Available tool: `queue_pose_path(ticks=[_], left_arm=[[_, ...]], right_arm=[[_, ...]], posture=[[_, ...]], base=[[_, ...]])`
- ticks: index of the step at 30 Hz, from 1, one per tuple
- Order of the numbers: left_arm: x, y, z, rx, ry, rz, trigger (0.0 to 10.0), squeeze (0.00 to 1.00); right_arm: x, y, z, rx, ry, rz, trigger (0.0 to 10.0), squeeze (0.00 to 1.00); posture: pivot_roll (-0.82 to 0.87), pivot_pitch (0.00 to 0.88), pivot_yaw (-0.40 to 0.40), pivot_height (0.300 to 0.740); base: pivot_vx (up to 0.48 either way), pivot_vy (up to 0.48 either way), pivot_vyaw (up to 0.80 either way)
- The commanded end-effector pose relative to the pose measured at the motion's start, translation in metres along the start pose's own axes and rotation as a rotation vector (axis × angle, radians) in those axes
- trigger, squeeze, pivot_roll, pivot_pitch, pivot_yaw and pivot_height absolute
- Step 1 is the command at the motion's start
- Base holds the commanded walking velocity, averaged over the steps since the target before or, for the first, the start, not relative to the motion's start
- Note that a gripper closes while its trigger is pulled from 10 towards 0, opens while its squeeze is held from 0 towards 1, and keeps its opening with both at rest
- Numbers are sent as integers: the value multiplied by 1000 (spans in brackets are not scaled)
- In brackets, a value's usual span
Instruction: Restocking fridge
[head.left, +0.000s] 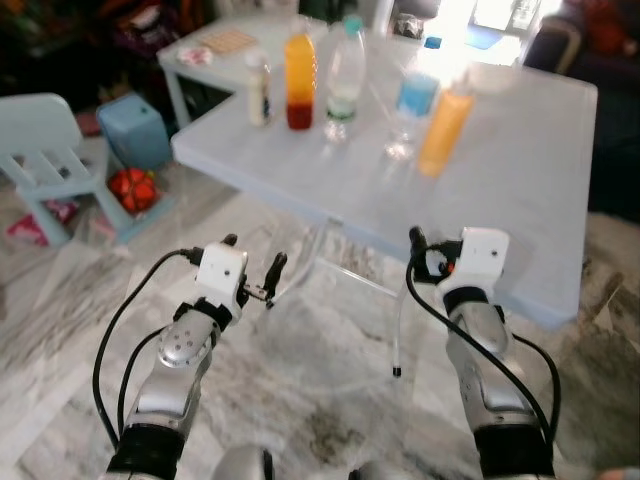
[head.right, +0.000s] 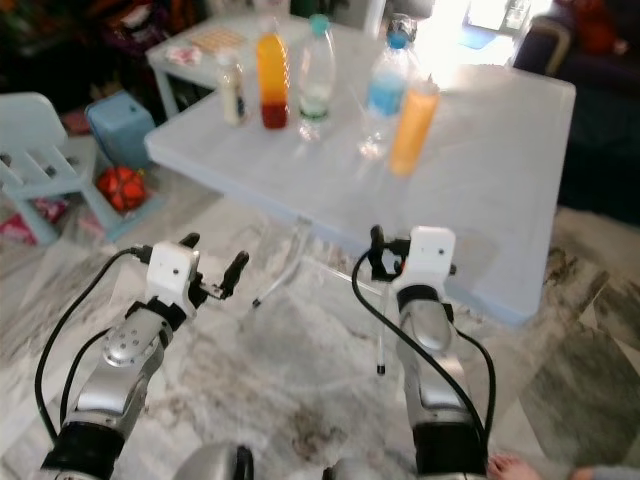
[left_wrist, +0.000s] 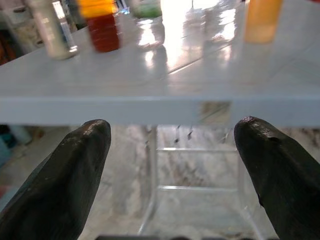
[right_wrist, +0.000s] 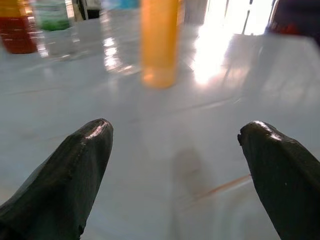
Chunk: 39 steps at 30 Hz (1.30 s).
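Facing table of bottles (somewhat blurred), left gripper and right gripper both spread apart, empty.

Both silver arms are raised in front of the body, forearms angled up and forward, black cables looping along each.

Left gripper: held low, wrist block white, fingers spread wide apart with nothing between them (the wrist view confirms a clear gap). It points forward and slightly inward.

Right gripper: held a little higher than the left, forearm nearly upright, white wrist block on top. Its fingers also stand wide apart and hold nothing (in the head views only one dark fingertip can be made out beside the block).

The two arms are well apart, roughly parallel.
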<state>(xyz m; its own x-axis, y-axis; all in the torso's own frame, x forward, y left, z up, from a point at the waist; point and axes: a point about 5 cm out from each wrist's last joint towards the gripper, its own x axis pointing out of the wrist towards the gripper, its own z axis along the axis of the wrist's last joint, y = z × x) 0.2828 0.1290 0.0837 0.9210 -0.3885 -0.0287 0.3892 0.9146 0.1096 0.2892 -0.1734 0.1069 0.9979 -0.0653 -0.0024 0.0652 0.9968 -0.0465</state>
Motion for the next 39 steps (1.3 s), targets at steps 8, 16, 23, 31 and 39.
queue_pose_path(ticks=[8,16,23,31,39], left_arm=[[1,-5,1,-9,-1,-20,10000,0],[0,-5,2,-15,-15,-24,10000,0],[-1,-5,2,-27,-19,-27,10000,0],[-2,-5,0,-22,-11,-28,10000,0],[-5,-4,-1,-20,-7,-23,10000,0]], right_arm=[[3,-2,24,-76,-111,16,10000,0],[4,-2,23,-72,-108,10,10000,0],[4,-2,23,-94,-115,-6,10000,0],[2,-3,17,-76,-85,-26,10000,0],[4,-3,15,-72,-81,-29,10000,0]], posture=[[2,65,-19,740],[7,65,-19,740],[8,63,-20,740],[8,63,-20,740],[18,53,-17,740]], base=[[403,260,0],[414,91,0],[221,0,0],[0,0,-387],[0,0,-87]])
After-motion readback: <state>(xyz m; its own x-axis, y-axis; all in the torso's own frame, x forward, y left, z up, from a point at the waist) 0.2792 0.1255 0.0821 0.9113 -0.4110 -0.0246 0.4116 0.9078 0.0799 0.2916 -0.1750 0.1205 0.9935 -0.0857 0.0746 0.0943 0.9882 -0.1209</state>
